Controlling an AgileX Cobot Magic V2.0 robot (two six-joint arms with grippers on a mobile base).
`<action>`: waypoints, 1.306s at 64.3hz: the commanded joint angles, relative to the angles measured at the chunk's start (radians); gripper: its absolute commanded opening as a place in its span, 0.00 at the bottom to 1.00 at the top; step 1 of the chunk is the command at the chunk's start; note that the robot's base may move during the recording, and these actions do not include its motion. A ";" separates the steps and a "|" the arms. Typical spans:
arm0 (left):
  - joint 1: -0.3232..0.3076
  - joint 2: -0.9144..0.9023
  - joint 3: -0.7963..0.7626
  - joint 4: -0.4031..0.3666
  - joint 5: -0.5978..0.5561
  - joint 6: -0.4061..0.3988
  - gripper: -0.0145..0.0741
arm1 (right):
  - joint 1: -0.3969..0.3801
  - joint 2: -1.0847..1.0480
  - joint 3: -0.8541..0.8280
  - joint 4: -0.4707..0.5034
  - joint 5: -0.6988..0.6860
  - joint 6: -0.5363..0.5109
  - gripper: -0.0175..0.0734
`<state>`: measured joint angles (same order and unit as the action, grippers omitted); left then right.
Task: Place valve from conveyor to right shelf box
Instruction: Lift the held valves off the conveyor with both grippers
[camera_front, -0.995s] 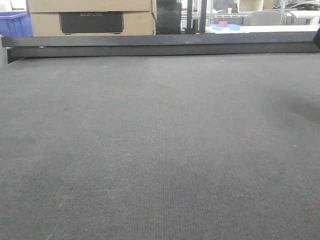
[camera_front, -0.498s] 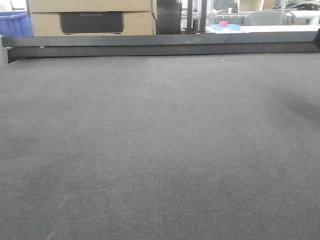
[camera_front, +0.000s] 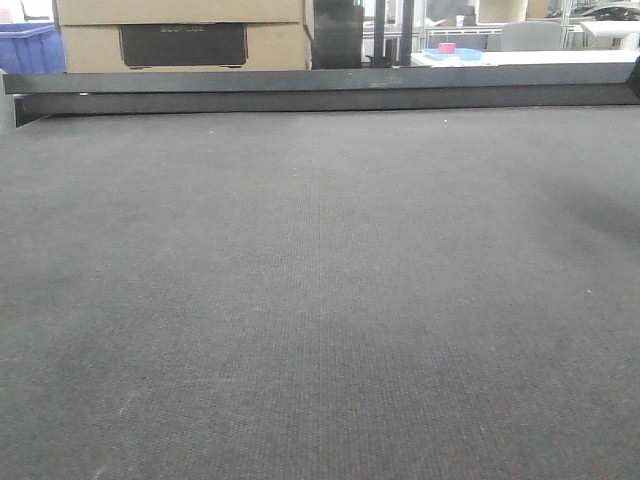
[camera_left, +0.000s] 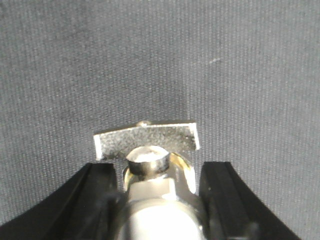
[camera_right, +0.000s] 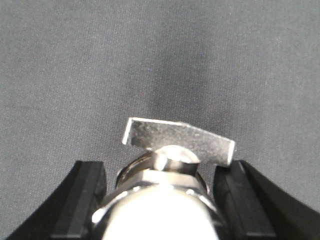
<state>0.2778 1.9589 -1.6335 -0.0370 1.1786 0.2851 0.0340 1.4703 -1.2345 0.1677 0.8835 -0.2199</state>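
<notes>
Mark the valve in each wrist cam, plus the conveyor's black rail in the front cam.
left valve (camera_left: 146, 159): left wrist view, on its rounded stem top.
right valve (camera_right: 172, 157): right wrist view, on its rounded stem top.
conveyor rail (camera_front: 320, 90): front view, on the rail's dark face, mid-length.

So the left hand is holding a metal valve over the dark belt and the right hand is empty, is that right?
Not quite: the right hand isn't empty. The right wrist view shows a silvery valve between its black fingers too. The rest holds: the left hand grips a valve over the dark grey belt.
</notes>
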 joint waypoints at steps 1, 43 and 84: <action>0.005 -0.009 -0.014 -0.029 0.042 -0.010 0.04 | 0.000 -0.020 -0.002 0.004 -0.049 -0.007 0.02; -0.231 -0.316 -0.200 -0.009 0.042 -0.160 0.04 | 0.000 -0.135 -0.120 0.004 -0.069 -0.007 0.02; -0.284 -0.654 -0.111 -0.007 -0.038 -0.238 0.04 | 0.000 -0.407 -0.026 0.030 -0.073 -0.007 0.02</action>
<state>0.0007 1.3588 -1.7882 -0.0425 1.2133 0.0701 0.0340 1.1005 -1.3009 0.1978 0.8810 -0.2199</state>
